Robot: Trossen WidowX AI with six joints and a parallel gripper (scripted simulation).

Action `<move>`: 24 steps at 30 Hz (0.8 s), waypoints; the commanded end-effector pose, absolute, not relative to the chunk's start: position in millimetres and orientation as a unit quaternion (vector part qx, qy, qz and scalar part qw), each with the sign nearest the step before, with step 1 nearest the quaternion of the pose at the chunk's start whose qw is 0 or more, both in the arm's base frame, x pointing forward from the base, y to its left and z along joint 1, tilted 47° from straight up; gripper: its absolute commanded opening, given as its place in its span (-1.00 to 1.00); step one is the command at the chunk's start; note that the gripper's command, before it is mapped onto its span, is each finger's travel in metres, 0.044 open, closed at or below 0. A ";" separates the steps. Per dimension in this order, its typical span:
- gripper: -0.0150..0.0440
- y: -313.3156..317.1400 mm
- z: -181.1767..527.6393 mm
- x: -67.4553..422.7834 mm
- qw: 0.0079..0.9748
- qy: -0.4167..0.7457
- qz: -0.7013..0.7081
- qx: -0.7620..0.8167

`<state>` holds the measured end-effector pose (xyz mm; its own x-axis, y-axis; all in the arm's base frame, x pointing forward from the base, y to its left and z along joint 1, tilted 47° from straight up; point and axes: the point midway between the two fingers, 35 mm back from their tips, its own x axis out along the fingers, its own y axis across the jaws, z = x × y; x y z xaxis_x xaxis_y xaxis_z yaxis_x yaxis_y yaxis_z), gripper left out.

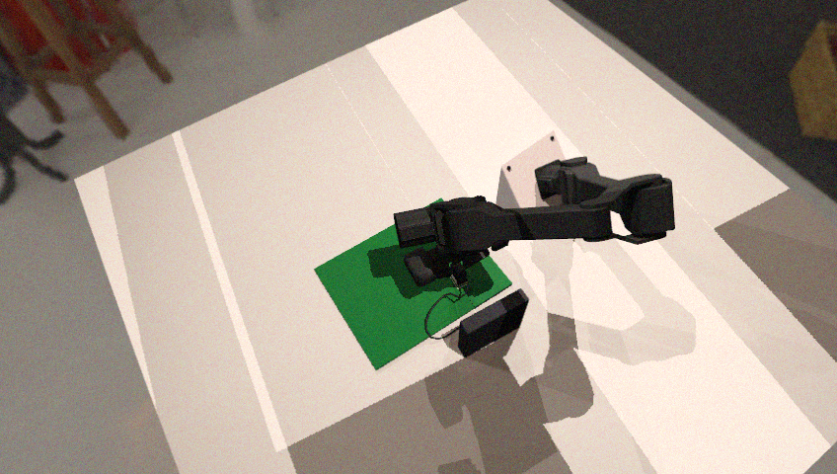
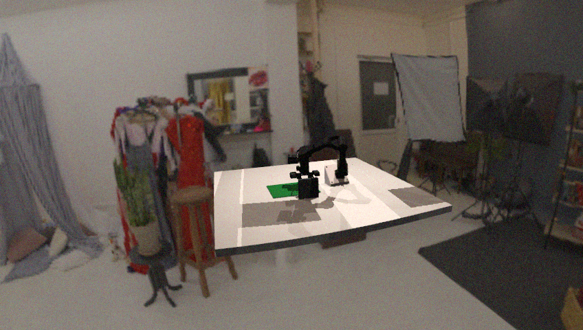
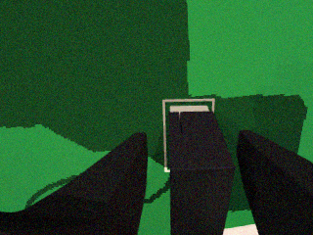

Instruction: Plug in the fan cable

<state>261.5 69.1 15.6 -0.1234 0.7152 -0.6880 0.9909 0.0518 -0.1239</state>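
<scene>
My gripper [image 3: 193,142] is open, its two dark fingers apart with a gap on each side of the black plug [image 3: 201,144]. The plug stands between them over the four-pin header, whose pale strip [image 3: 190,109] shows at the plug's far edge, inside a thin white outline [image 3: 164,132] on the green board [image 1: 363,317] [image 2: 276,191] [image 3: 245,44]. How deep the plug sits is hidden. The thin dark cable [image 1: 426,320] [image 3: 158,198] loops over the board towards the fan. In the top view the arm largely hides the plug.
The black fan [image 1: 492,327] [image 2: 308,188] stands upright beside the board's edge, close to the gripper. The arm's pale base plate [image 1: 522,167] [image 2: 330,176] is behind the board. The arm's shadow falls across the board and the white table [image 1: 246,176] [image 2: 265,236].
</scene>
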 end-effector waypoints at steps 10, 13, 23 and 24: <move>0.39 29.1 53.0 268.5 0.228 0.687 -0.300 0.621; 0.39 29.1 53.0 268.5 0.228 0.687 -0.300 0.621; 0.39 -52.9 -31.9 274.4 0.231 0.686 -0.301 0.621; 0.39 -54.4 -33.8 274.1 0.231 0.686 -0.301 0.621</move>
